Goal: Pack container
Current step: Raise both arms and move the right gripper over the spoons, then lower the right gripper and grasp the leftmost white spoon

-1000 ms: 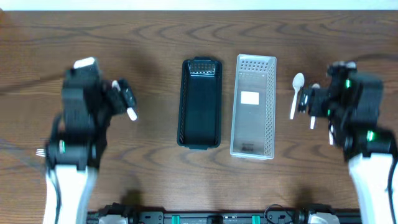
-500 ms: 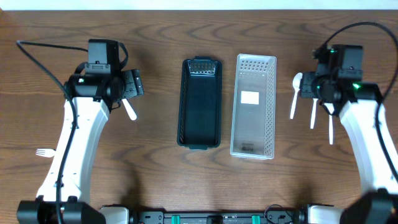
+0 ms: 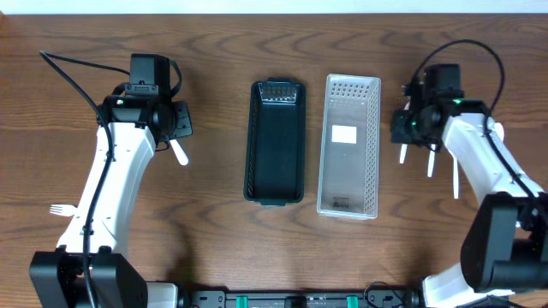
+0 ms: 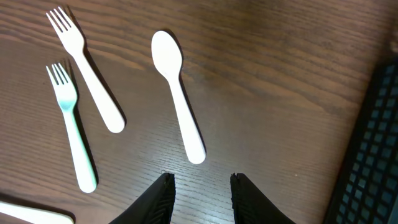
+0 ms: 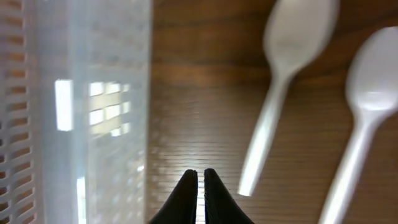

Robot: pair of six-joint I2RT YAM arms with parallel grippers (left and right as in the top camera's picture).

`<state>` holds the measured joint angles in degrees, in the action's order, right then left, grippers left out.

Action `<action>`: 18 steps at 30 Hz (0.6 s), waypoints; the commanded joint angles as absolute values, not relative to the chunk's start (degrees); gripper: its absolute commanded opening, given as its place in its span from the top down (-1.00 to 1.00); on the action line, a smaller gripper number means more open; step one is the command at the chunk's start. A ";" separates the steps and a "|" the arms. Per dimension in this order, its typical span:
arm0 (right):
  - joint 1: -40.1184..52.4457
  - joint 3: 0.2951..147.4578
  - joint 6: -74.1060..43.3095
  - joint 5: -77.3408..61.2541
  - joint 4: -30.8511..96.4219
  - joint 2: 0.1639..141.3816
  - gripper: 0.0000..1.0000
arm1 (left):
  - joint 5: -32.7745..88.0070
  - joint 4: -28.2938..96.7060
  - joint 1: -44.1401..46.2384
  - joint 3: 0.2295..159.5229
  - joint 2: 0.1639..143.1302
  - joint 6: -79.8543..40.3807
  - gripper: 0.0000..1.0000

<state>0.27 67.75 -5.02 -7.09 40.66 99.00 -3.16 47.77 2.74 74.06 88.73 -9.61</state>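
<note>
A black mesh container lies mid-table with a clear perforated container to its right. My left gripper hovers left of the black one, above a white spoon. In the left wrist view its jaws stand narrowly open with nothing between them, just short of the spoon, a white fork and a pale green fork. My right gripper is shut on nothing, between the clear container and two white spoons.
Another white fork lies far left near the left arm's base. More white utensils lie to the right of the right gripper. The black container's edge shows at the right of the left wrist view.
Both grippers closed down: the right from wide open to shut, the left to a narrow gap. The right gripper moved left toward the clear container; the left arm settled over the spoon.
</note>
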 commanded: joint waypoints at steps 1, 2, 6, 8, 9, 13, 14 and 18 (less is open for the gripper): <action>2.61 68.55 -5.54 -9.80 40.71 101.12 0.84 | -3.22 48.01 2.92 75.20 88.84 -9.45 0.33; 3.09 68.55 -5.54 -9.98 40.71 101.56 0.83 | -3.22 48.01 2.92 75.20 88.84 -9.45 0.33; 4.62 68.55 -5.52 -11.64 40.49 103.04 0.83 | -3.22 48.01 2.92 75.20 88.84 -9.43 0.20; 5.15 68.55 -5.52 -12.73 40.14 103.31 0.83 | -3.22 48.01 2.92 75.20 88.84 -9.45 0.19; 5.34 68.55 -5.50 -13.39 39.90 103.31 0.83 | -3.22 48.01 2.92 75.20 88.84 -9.45 0.20; 5.65 68.55 -5.52 -17.10 38.81 103.31 0.83 | -3.22 48.01 2.92 75.20 88.84 -9.45 0.18; 5.65 68.55 -5.52 -18.04 38.57 103.31 0.82 | -3.22 47.99 2.92 75.20 88.84 -9.45 0.18; 5.65 68.55 -5.54 -21.37 37.87 103.31 0.83 | -3.22 47.99 2.92 75.20 88.84 -9.45 0.10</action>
<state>5.21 67.75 -5.02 -16.73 38.22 102.76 -3.16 47.77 2.74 74.06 88.73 -9.58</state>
